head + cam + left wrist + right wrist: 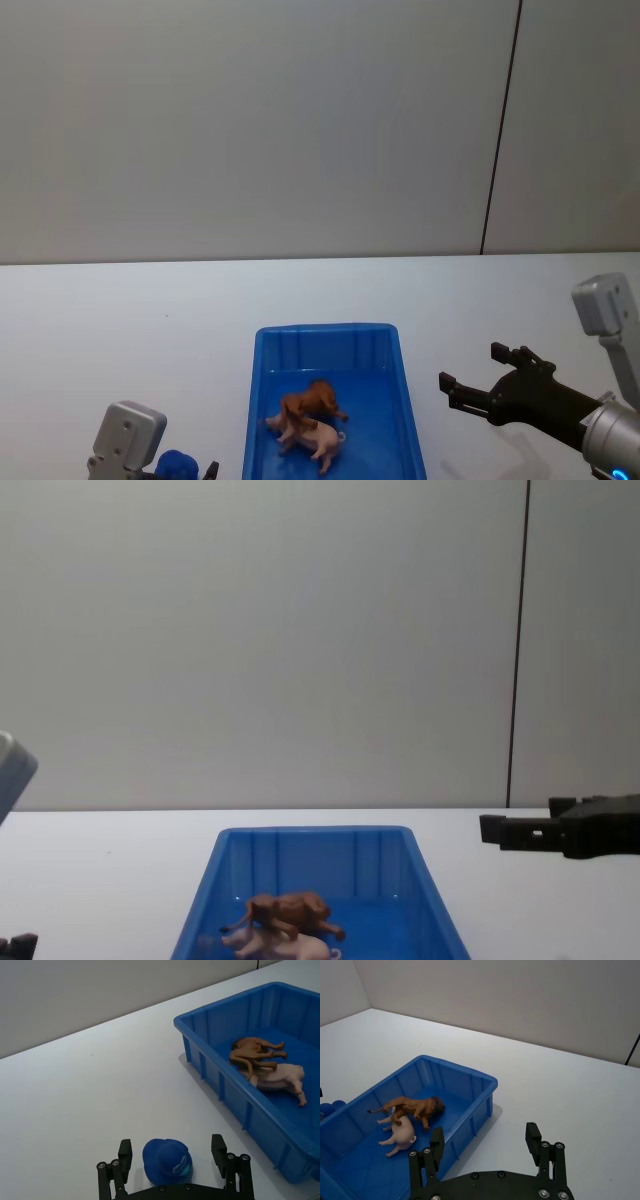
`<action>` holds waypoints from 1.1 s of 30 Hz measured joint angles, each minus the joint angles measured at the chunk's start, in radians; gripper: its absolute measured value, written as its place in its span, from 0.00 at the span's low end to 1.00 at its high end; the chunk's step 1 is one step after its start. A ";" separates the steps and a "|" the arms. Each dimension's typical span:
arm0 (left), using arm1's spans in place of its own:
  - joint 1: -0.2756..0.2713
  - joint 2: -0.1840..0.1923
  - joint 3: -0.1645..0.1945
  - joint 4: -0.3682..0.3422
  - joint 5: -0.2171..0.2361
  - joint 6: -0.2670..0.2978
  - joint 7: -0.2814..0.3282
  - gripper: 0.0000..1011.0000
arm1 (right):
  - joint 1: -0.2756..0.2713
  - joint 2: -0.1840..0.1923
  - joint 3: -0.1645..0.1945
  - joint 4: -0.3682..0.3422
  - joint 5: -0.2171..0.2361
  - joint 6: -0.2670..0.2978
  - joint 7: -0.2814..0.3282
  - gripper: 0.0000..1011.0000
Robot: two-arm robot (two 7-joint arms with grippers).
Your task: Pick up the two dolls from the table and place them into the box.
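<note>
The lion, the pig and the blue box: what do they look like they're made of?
The lion and pig look like moulded plastic or rubbery vinyl: smooth, stiff-legged, faint sheen. Which of the two, I can't tell. The box looks like hard glossy plastic, with moulded ribs on its walls.

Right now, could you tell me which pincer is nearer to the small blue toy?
Left. The left pincer sits open around the blue toy; the right pincer hovers beyond the box.
</note>
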 joint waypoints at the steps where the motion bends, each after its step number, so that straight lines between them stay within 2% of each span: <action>1: -0.002 -0.003 0.000 0.007 0.000 -0.002 -0.003 0.99 | 0.000 0.000 0.000 0.000 0.000 0.000 0.000 0.99; 8: -0.014 -0.019 -0.003 0.051 0.004 -0.015 -0.025 0.99 | 0.000 0.000 0.000 0.000 0.000 0.000 0.000 0.99; 19: -0.030 -0.036 -0.010 0.093 0.016 -0.010 -0.041 0.72 | 0.000 0.000 0.000 0.000 0.000 0.000 0.000 0.99; 22: -0.035 -0.040 -0.014 0.097 0.025 -0.009 -0.045 0.59 | 0.000 0.000 0.000 0.000 0.000 0.000 0.000 0.99; 33: -0.065 -0.052 -0.025 0.084 0.072 -0.014 -0.070 0.52 | 0.000 0.000 0.000 0.000 0.000 0.000 0.000 0.99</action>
